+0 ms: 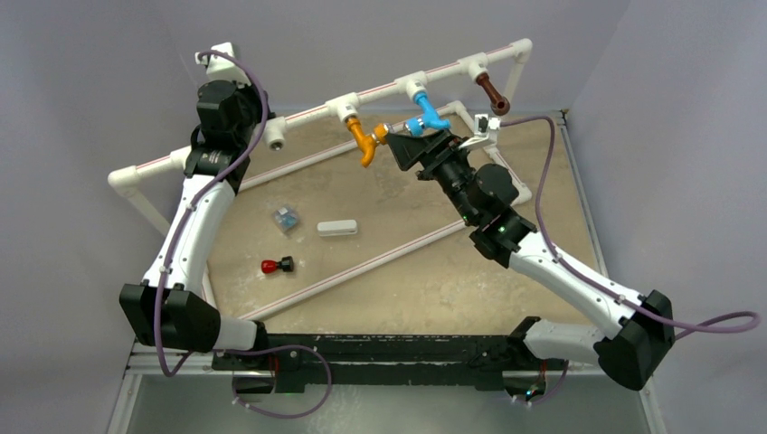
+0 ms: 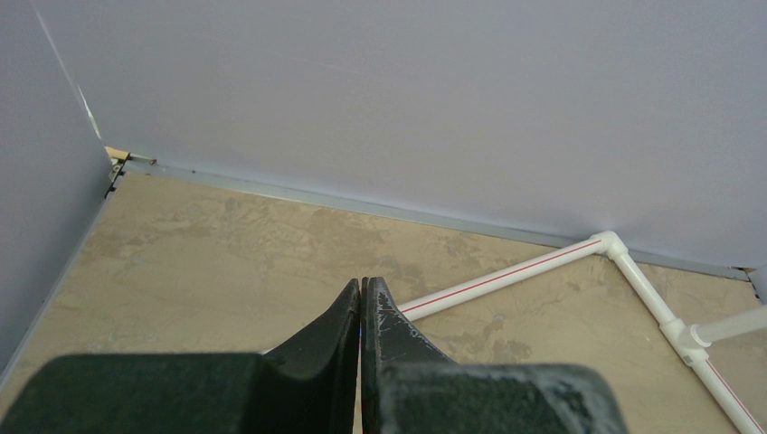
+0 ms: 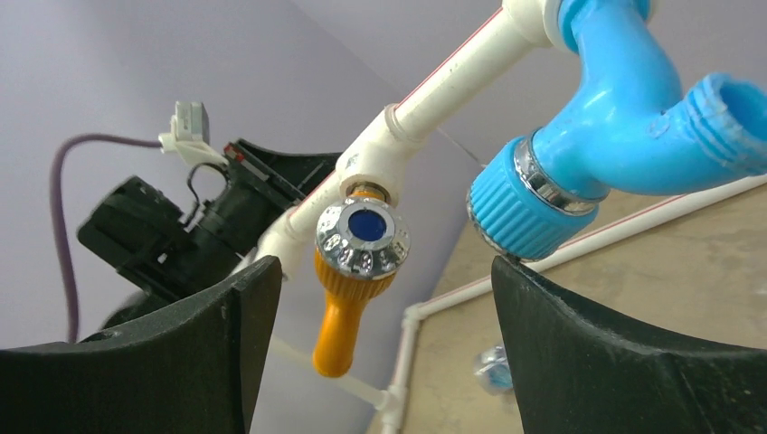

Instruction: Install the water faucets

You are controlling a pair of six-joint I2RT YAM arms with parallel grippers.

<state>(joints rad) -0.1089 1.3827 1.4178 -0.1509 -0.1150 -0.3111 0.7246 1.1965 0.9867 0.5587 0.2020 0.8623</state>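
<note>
- Your right gripper (image 3: 384,271) is standing released, jaws spread wide and gripping nothing; the orange faucet (image 3: 348,289) is showing in the gap, farther off.
- The blue faucet (image 3: 588,163) is hanging just above one of its fingers (image 3: 633,362); you cannot tell whether they are touching.
- All three faucets, the brown faucet (image 1: 492,94) included, are sitting in tees on the raised white pipe (image 1: 380,86).
- Your left gripper (image 2: 362,298) is sitting clenched on nothing, over the table (image 2: 226,244).
</note>
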